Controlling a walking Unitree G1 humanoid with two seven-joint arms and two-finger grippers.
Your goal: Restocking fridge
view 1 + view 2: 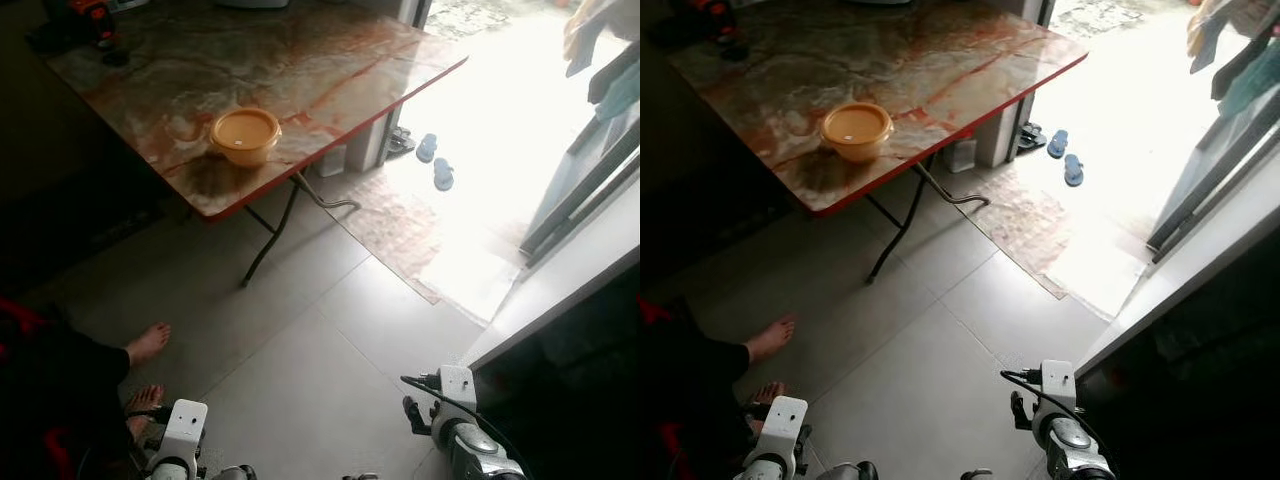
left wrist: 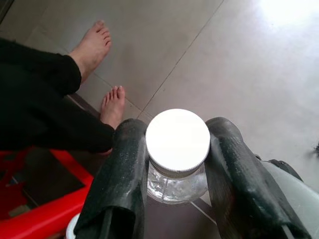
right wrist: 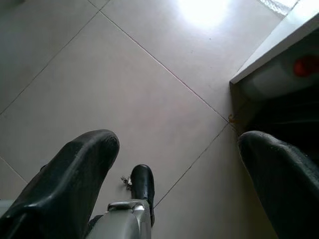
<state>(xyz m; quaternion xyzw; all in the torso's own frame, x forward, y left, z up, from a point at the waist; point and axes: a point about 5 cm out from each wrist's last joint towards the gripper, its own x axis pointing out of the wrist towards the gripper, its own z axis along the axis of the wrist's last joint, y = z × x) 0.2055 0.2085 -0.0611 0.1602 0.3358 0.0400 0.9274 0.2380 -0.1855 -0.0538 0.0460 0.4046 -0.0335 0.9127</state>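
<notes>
Left jaws (image 2: pixel 177 164) clamped on a white-capped glass jar (image 2: pixel 177 147) above floor tiles (image 2: pixel 239 74), right jaws (image 3: pixel 184 169) spread wide, holding nothing.

Pale grey floor tiles (image 1: pixel 300 370) run under a folding table (image 1: pixel 330 60) with a marbled, red-edged top. Bright daylight floods through an open doorway (image 1: pixel 500 150), washing out a patterned mat (image 1: pixel 400 225) beside the table's corner.

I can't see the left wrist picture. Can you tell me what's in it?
The left gripper has its two black fingers closed around a clear jar with a white lid, held above a grey tiled floor. Nearby are a person's bare feet and something red.
</notes>
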